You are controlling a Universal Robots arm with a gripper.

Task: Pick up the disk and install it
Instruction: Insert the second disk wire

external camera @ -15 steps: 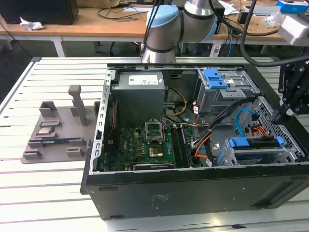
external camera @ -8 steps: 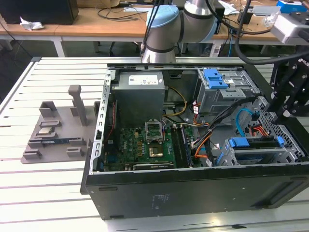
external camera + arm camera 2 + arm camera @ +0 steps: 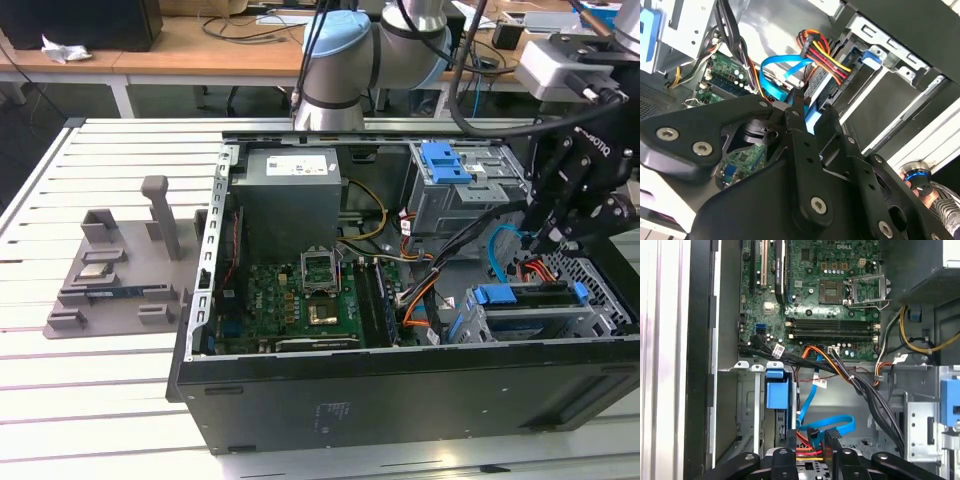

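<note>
Disk [image 3: 530, 318] sits in the drive cage at the lower corner of the open computer case [image 3: 400, 400], at about four o'clock from the motherboard [image 3: 300, 300] in the exterior view, its blue bracket along the upper edge and its silver body below. It appears already seated in its bay, judging from how squarely the bracket lines up with the cage walls.

Gripper [image 3: 545, 240] hangs just above the cage, at roughly twelve o'clock from the disk, close to the blue data cable [image 3: 497, 255] and the orange and red power leads. In the second wrist view the black fingers [image 3: 797, 107] stand close together over the blue bracket edge and the connector bundle [image 3: 822, 55]; whether the jaws are clenched on anything or released cannot be told from these views.

The cables loop clear of the bay, presumably so the drive can slide in unobstructed. A second cage with a blue bracket [image 3: 445, 160] lies at twelve o'clock within the case. A grey fixture [image 3: 125, 270] rests on the counter [image 3: 60, 400], well apart at nine o'clock.
</note>
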